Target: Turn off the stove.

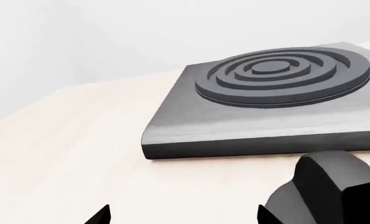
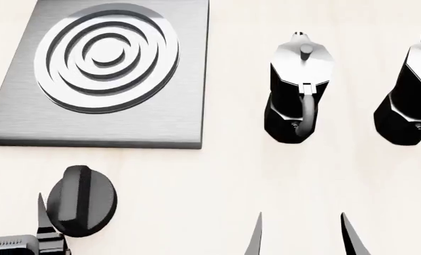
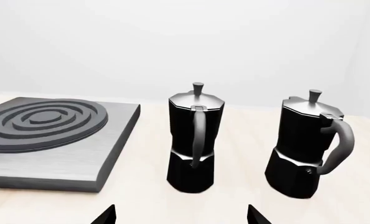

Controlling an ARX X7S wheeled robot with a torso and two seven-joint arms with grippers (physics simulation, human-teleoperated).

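Observation:
The stove (image 2: 174,119) is a flat brushed-grey plate at the far left in the head view, with a round ringed burner (image 2: 108,57). Its round black ridged knob (image 2: 81,201) lies on the tabletop in front of the plate. My left gripper (image 1: 181,215) is open and empty, low over the table. The knob (image 1: 331,186) sits just outside one of its fingertips (image 2: 42,212), not between the jaws. The plate (image 1: 247,128) lies beyond it. My right gripper (image 2: 301,236) is open and empty in front of the pots. The stove also shows in the right wrist view (image 3: 60,161).
Two black-and-silver moka pots stand upright to the right of the stove: one (image 2: 300,95) in the middle, one (image 2: 409,101) at the right edge. Both show in the right wrist view, the nearer (image 3: 194,144) and the farther (image 3: 306,149). The tabletop (image 2: 217,180) is pale wood.

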